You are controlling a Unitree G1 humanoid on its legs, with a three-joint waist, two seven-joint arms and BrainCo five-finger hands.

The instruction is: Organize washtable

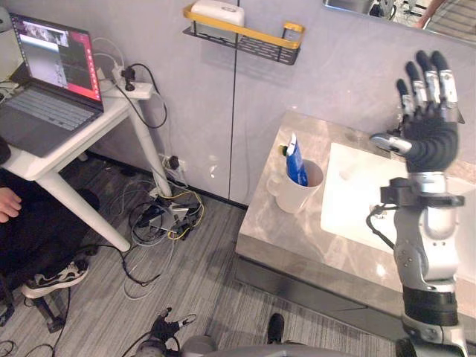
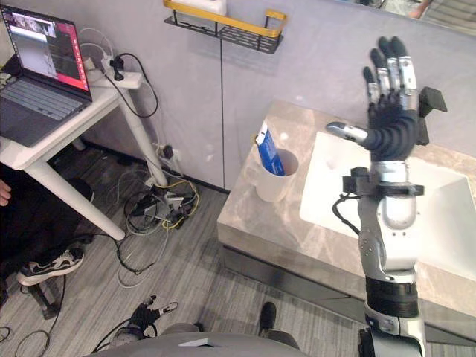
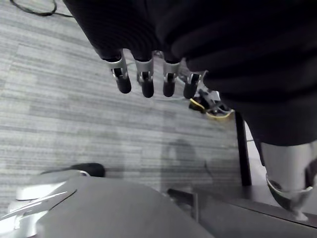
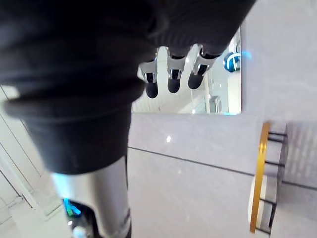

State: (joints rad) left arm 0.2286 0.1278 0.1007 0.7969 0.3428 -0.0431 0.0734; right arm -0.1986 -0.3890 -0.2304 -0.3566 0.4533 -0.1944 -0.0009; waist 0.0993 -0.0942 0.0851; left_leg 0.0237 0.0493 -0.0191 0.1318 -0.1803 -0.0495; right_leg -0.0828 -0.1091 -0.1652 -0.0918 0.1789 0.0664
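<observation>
1. Right hand (image 1: 429, 125): raised high above the sink basin (image 1: 355, 202), fingers straight and spread, holding nothing. You have a long descent to make before any grasp.
2. Left hand (image 3: 147, 84): hangs low over the floor, fingers relaxed and empty. Use it next.
3. White mug (image 1: 296, 195): stands upright on the marble worktop (image 1: 274, 232), just beside the basin, with a blue toothpaste tube (image 1: 296, 161) leaning inside it.
4. Wall shelf (image 1: 245, 37): black wire with a yellow rail, mounted above and well apart from the mug. It carries a white container (image 1: 218, 11).
5. Suggested approach: bring the right hand down to your right side, away from the mug. Avoid knocking the tube, which would likely tip out.
</observation>
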